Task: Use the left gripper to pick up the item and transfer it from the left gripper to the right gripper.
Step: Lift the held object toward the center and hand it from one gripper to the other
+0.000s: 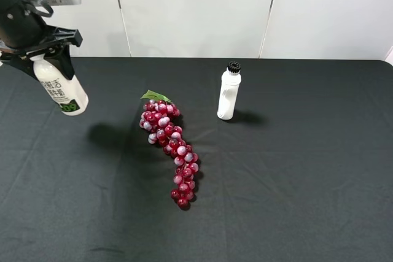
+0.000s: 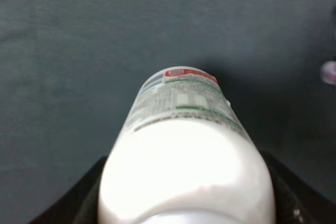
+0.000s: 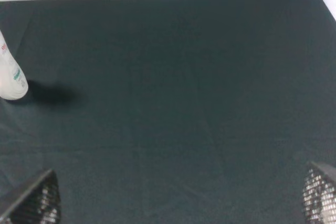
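White labelled bottle (image 1: 60,90) hangs clear of the black table (image 1: 307,182) at the far left, clamped by the left gripper (image 1: 42,53).
The left arm reaches in from the far-left corner, its gripper angled downward and closed around the bottle's upper end, so the bottle tilts with its base lowest and towards the right. The exterior high view shows the grapes (image 1: 171,145) lying in the middle of the table and the small black-capped bottle (image 1: 229,95) standing upright to their far right. The left wrist view looks down the length of the bottle (image 2: 184,156), with a dark finger (image 2: 79,203) on either side of it. The right gripper (image 3: 176,198) appears only in its own wrist view, fingers spread wide over bare cloth with nothing between them, and the small bottle (image 3: 11,80) at the frame's edge.
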Motion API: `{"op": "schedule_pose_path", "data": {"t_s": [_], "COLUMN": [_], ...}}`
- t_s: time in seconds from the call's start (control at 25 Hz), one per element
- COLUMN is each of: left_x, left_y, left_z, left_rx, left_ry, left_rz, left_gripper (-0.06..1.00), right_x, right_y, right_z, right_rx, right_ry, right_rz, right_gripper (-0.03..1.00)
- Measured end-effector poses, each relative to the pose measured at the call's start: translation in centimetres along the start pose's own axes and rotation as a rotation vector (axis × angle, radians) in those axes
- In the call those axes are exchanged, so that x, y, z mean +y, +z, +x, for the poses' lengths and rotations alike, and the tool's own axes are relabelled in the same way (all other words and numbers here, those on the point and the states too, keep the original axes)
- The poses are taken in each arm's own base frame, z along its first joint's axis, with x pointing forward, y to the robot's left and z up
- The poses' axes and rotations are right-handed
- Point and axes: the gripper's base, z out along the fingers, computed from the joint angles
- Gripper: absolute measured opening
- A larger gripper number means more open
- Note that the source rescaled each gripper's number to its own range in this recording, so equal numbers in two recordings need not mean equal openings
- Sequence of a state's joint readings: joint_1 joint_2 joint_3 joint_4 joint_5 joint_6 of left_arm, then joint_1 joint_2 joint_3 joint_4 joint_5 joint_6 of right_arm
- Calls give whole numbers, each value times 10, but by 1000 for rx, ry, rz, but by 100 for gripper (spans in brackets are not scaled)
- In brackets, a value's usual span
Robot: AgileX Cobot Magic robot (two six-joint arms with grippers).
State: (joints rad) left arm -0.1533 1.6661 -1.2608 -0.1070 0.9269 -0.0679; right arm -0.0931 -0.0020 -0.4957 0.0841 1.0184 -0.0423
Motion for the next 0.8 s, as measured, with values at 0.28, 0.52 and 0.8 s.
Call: {"op": "schedule_pose_path", "data": {"t_s": [0.28, 0.52, 0.8], "left_x": [-33, -91, -142], "left_y": [-2, -2, -3], "left_z": [8, 23, 42], "left_rx": [29, 22, 47], "left_ry": [93, 228, 316], "left_rz": [124, 239, 433], "left_gripper": [0, 0, 0], "right_x": [0, 0, 0], "right_y": [0, 0, 0], "right_z": [0, 0, 0], "right_rx": [0, 0, 0], "right_ry": [0, 0, 0], "right_rz": [0, 0, 0], "right_gripper": [100, 100, 100]}}
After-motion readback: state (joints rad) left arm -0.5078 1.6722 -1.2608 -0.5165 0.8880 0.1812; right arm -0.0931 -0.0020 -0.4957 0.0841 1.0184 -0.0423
